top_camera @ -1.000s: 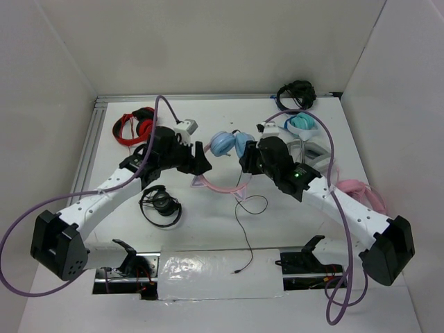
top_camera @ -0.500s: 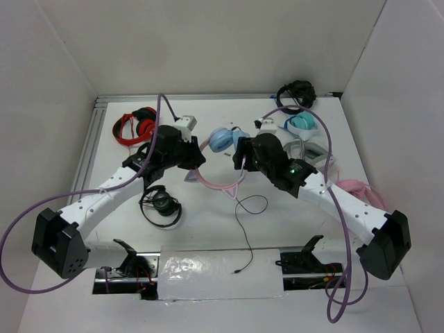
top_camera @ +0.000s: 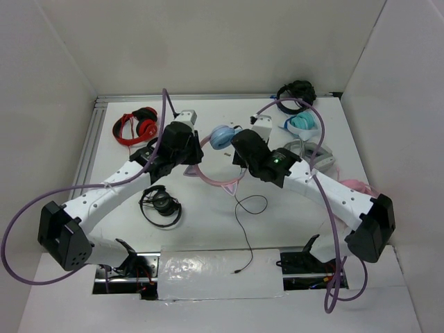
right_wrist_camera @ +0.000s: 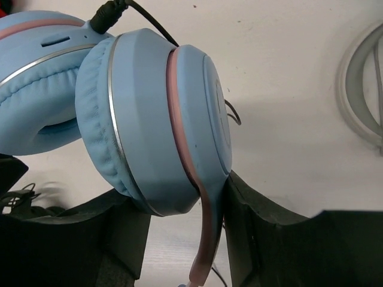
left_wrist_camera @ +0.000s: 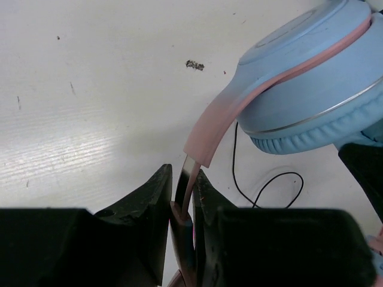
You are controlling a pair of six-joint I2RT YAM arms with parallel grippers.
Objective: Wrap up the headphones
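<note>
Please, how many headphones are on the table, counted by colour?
blue-and-pink headphones: 1
red headphones: 1
black headphones: 2
teal headphones: 1
grey headphones: 1
pink headphones: 1
Total: 7

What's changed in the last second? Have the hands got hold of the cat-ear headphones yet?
The left hand closed on the headband, from wide open. Both arms pushed toward the far edge, and the headphones slid that way a little. The right hand straddles the headband by an ear cup, only one finger against it. The cable, the red headset and the black headset stayed put.
</note>
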